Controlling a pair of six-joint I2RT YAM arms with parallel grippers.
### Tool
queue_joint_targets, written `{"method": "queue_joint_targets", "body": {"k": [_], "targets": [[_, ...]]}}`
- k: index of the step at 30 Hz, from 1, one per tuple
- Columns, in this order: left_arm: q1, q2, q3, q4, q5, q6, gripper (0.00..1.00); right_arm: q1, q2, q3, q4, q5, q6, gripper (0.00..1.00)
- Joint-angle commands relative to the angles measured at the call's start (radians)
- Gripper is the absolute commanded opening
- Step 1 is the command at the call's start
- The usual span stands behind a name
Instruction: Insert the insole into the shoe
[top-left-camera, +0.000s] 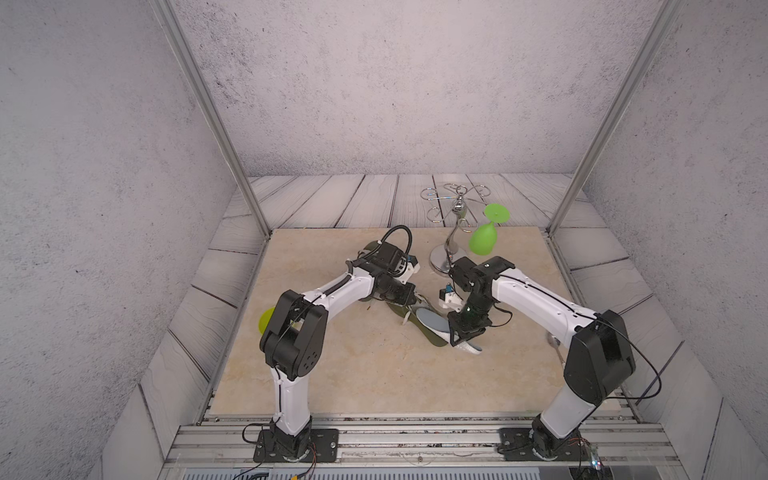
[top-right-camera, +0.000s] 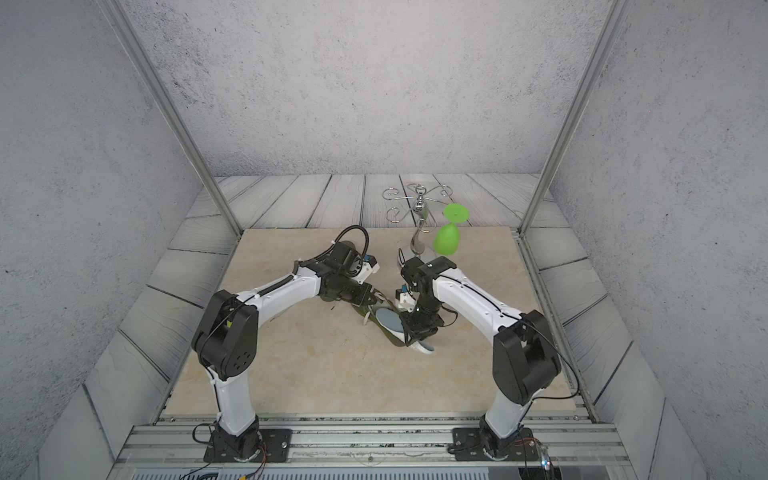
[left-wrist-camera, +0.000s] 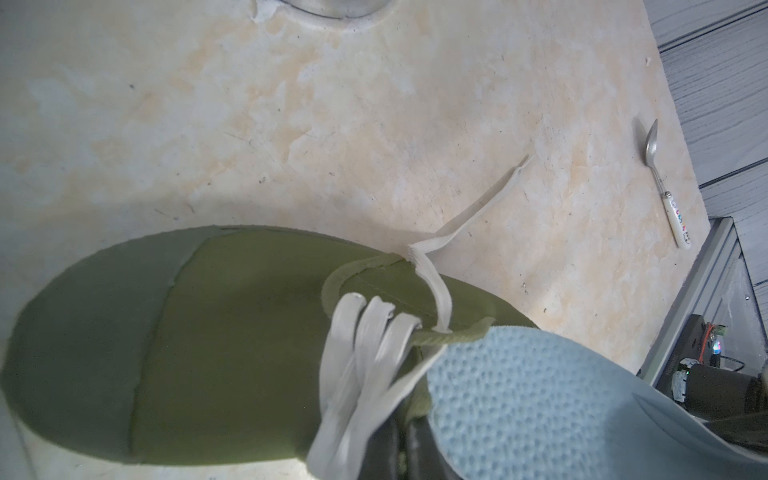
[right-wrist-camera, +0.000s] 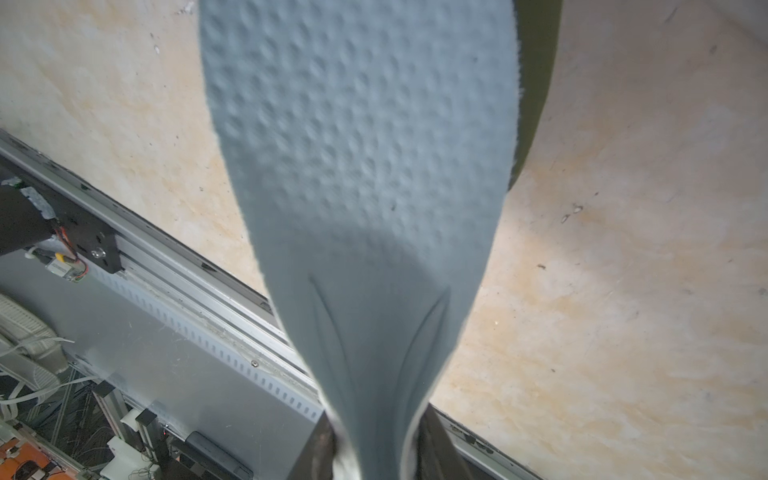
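An olive-green shoe (top-left-camera: 434, 340) (top-right-camera: 392, 338) (left-wrist-camera: 216, 332) with white laces (left-wrist-camera: 365, 357) lies mid-table. A pale blue dimpled insole (top-left-camera: 432, 319) (top-right-camera: 386, 319) (right-wrist-camera: 365, 145) (left-wrist-camera: 519, 395) has its front end at the shoe's opening beside the laces. Its heel end is raised. My right gripper (top-left-camera: 457, 338) (top-right-camera: 413, 338) (right-wrist-camera: 374, 449) is closing on that heel end, which buckles between the jaws. My left gripper (top-left-camera: 411, 297) (top-right-camera: 370, 296) (left-wrist-camera: 405, 440) is shut on the shoe's edge by the laces. Only the dark jaw tips show, with a sliver of green fabric between them.
A metal glass rack (top-left-camera: 451, 249) stands behind the right arm, with a green glass (top-left-camera: 482, 241) hanging upside down from it. Another green object (top-left-camera: 266, 320) shows behind the left elbow. A spoon (left-wrist-camera: 665, 187) (top-left-camera: 555, 343) lies near the right arm. Aluminium rails (top-left-camera: 415, 436) line the front.
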Motion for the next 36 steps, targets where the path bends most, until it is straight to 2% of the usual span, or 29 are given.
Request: {"method": "queue_joint_targets", "body": {"k": [1, 11, 19, 25, 29, 36], "targets": [[-0.009, -0.038, 0.005, 0.072, 0.059, -0.006, 0.0, 0.002, 0.047, 0.044, 0.026, 0.052, 0.011, 0.31], [-0.007, 0.027, 0.052, 0.059, 0.145, 0.038, 0.0, 0.005, 0.098, 0.131, 0.05, 0.18, -0.09, 0.3], [0.001, 0.059, 0.074, 0.058, 0.186, 0.043, 0.0, 0.006, 0.11, 0.104, 0.129, 0.249, -0.122, 0.29], [0.014, 0.087, 0.1, 0.048, 0.228, 0.051, 0.0, 0.006, 0.07, 0.043, 0.259, 0.26, -0.173, 0.27], [0.026, 0.114, 0.126, 0.042, 0.269, 0.048, 0.0, 0.007, 0.076, 0.04, 0.296, 0.287, -0.221, 0.24], [0.049, 0.181, 0.172, 0.05, 0.34, 0.018, 0.0, 0.006, 0.104, 0.052, 0.351, 0.263, -0.25, 0.23]]}}
